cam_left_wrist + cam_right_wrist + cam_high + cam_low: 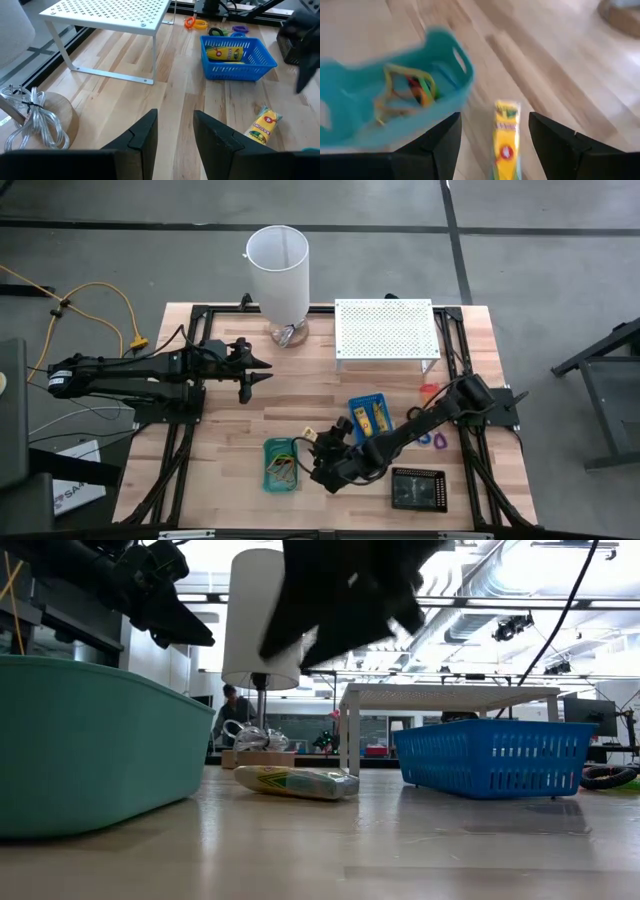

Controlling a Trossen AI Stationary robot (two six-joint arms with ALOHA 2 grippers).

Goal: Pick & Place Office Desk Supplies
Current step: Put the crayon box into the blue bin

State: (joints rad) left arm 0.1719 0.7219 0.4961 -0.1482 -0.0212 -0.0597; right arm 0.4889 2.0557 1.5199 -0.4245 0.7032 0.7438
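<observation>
Overhead, right gripper [318, 448] part open at lower centre hides yellow packet [506, 141], right wrist view reveals it lengthwise between fingers, beside green tray [445, 95], left gripper [262, 371] parted, empty, upper left.

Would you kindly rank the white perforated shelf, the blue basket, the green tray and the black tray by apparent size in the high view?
1. White perforated shelf
2. Black tray
3. Blue basket and green tray: both partly covered, too alike to rank

Packet [506, 141] on table [230, 440] beside tray [281, 465] holding bands [409, 90]
</observation>
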